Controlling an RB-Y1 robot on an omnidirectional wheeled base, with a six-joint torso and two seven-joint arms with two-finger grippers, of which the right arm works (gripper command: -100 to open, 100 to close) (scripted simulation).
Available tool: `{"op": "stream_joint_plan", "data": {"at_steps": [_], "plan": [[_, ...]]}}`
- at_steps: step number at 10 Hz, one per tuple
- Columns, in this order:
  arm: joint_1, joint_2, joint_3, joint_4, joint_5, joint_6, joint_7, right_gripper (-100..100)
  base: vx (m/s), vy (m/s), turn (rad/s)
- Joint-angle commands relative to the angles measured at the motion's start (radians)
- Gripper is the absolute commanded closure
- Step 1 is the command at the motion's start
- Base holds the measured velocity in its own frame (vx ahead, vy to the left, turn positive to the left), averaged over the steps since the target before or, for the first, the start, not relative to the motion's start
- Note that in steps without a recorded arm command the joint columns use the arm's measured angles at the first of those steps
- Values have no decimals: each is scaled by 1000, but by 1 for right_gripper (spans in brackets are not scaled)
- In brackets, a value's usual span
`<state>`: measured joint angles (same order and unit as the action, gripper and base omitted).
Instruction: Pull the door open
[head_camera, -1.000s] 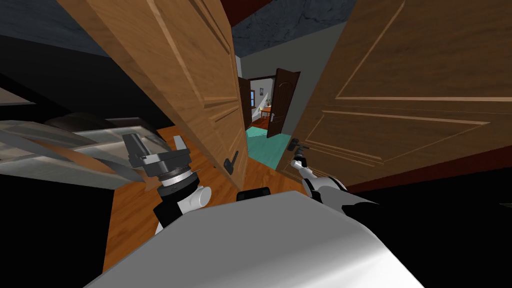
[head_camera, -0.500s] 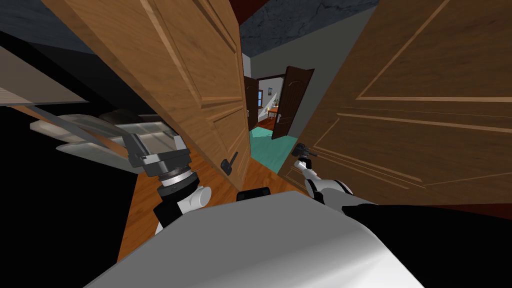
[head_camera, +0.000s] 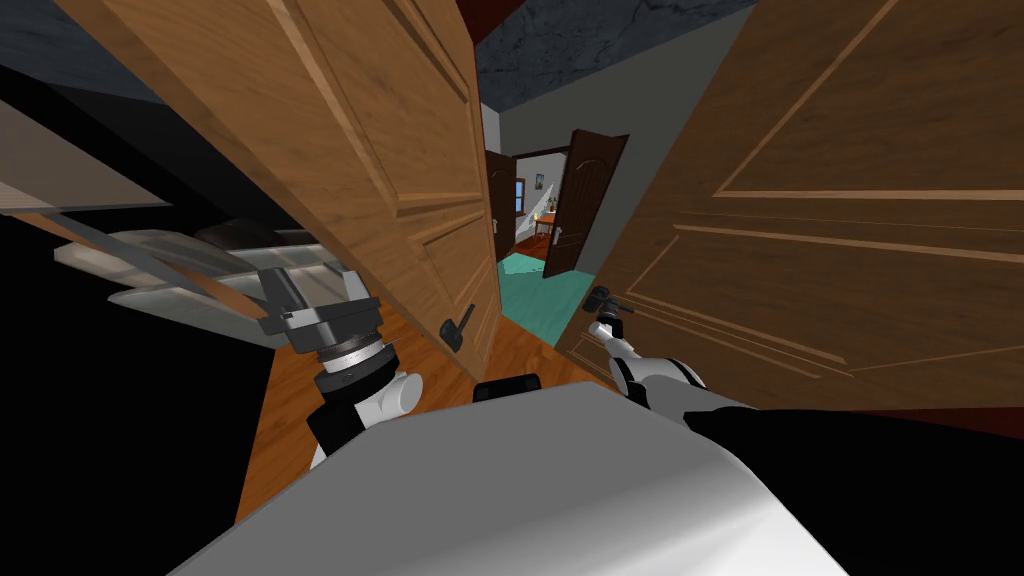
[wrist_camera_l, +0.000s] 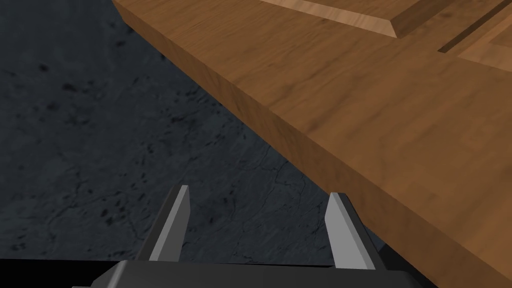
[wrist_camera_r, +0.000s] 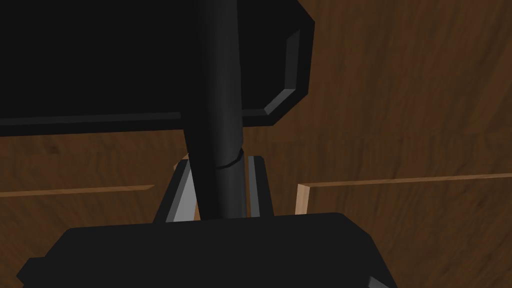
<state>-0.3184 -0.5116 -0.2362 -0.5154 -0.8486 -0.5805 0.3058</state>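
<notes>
The dark brown door (head_camera: 800, 250), ajar on the right, is held by its black lever handle (wrist_camera_r: 220, 125), pinched in the right pincer (wrist_camera_r: 219, 162). Hardly any swing is gained since half a second ago; further pulling is judged needed. The left pincer (wrist_camera_l: 255, 200) is spread, idle.

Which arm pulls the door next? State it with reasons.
Right. The right jaws clamp the black handle of the dark door; the left jaws stand open and empty beside the lighter door.
</notes>
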Motion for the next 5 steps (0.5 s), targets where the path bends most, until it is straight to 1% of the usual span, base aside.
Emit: {"op": "stream_joint_plan", "data": {"at_steps": [1,3,4,5], "plan": [[-1,-1,0,-2,0,-2,0,100,0,0,0],[-1,-1,0,-2,0,-2,0,100,0,0,0],[-3,7,15,-9,16,6,-11,100,-159,-4,26],[-4,9,19,-12,20,8,-15,100,-212,6,50]]}}
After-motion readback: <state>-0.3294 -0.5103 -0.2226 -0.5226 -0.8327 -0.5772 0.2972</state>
